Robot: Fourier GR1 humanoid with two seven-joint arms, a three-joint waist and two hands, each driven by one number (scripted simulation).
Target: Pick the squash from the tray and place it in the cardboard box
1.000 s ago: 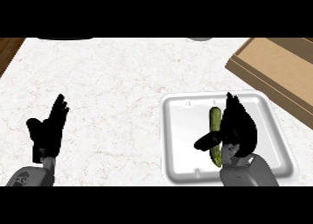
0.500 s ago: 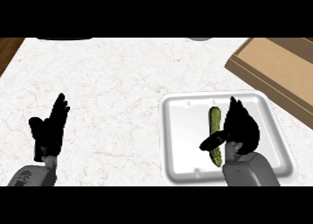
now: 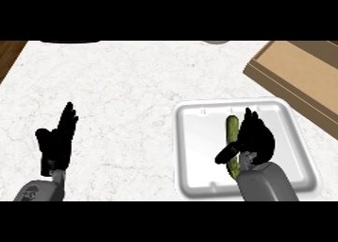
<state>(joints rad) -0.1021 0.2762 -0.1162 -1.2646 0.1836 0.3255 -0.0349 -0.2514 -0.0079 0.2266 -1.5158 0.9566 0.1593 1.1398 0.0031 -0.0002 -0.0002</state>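
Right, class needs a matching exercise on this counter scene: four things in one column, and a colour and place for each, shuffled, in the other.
1 squash
2 tray
3 cardboard box
4 left hand

A brown, upper right
B black, open, lower left
C green, lying in the tray
D white, lower right

Pairs: 1-C, 2-D, 3-A, 4-B

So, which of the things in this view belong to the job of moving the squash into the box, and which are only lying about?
For the job:
squash
tray, which holds it
cardboard box
right hand, at the squash

Only lying about:
left hand, resting open at the left
dark thing and grey thing, both cut off at the top edge
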